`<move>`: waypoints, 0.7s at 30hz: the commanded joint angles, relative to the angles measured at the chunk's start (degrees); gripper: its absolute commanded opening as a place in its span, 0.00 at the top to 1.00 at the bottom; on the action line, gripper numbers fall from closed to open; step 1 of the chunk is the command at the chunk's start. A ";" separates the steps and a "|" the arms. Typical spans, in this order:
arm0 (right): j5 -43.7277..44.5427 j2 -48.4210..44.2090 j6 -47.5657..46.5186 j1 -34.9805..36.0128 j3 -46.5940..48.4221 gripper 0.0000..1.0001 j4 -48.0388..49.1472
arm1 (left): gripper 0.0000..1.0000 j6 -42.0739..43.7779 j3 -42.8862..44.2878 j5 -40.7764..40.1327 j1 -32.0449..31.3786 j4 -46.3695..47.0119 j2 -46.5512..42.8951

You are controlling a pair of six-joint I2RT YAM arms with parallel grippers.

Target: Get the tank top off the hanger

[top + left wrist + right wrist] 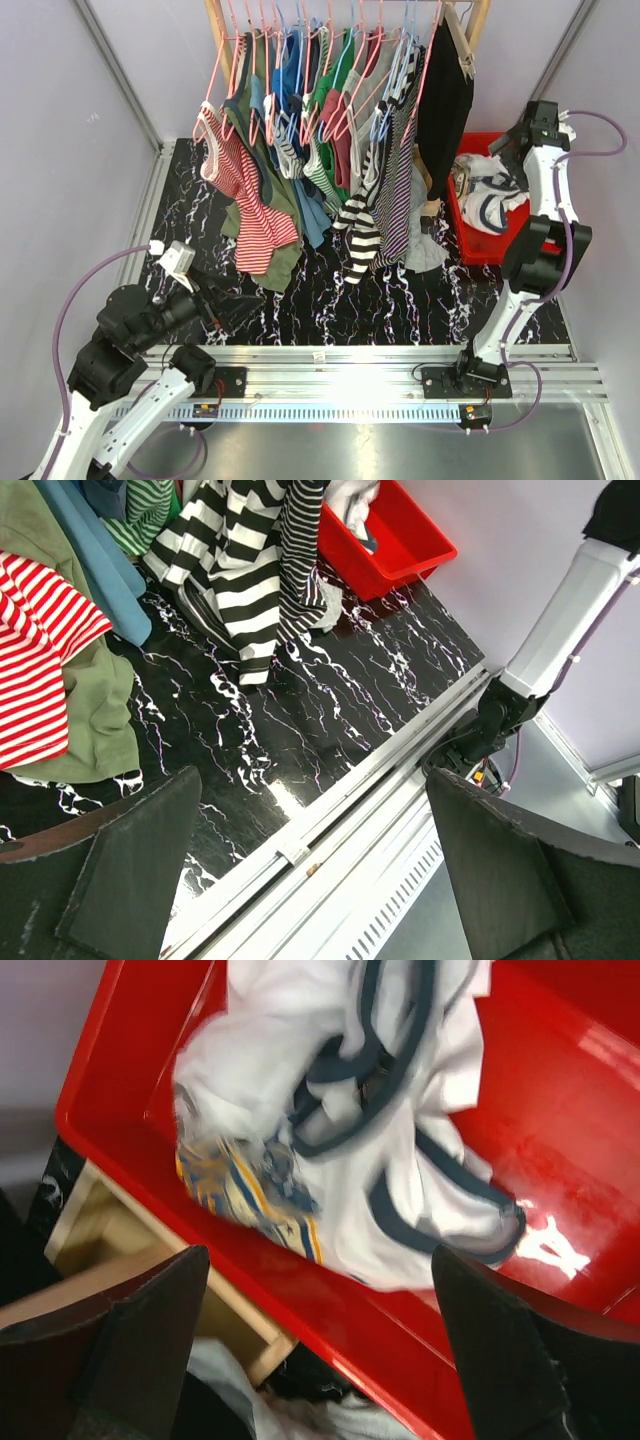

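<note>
Right wrist, right hand spread wide above tank top, heaped within red bin walls

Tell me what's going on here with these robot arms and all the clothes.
The right gripper hangs open over the red bin at the right of the table. In the bin a white tank top with navy trim lies crumpled, off any hanger and not held. The left gripper is also open and empty, raised near the table's front edge. Other garments hang on the clothes rack at the back.
</note>
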 commanded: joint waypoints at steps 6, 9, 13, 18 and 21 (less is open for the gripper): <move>-12.14 -27.69 -1.07 0.06 -24.04 0.90 13.38 | 0.01 -1.40 -4.01 1.35 0.04 3.35 -1.66; -19.17 -31.51 -0.45 1.03 -34.25 1.00 15.96 | 0.01 -2.19 -5.68 1.53 -0.05 4.75 -2.27; -25.96 -28.53 -1.68 4.01 -40.50 1.00 17.28 | 0.01 -2.54 -6.83 2.06 0.04 5.72 -2.01; -28.07 -22.20 -2.12 6.57 -44.64 1.00 20.88 | 0.01 -2.63 -6.13 1.36 0.04 4.76 -3.15; -28.78 -18.16 -2.73 7.36 -43.95 1.00 22.03 | 0.01 -2.72 -6.04 1.00 0.04 3.88 -3.94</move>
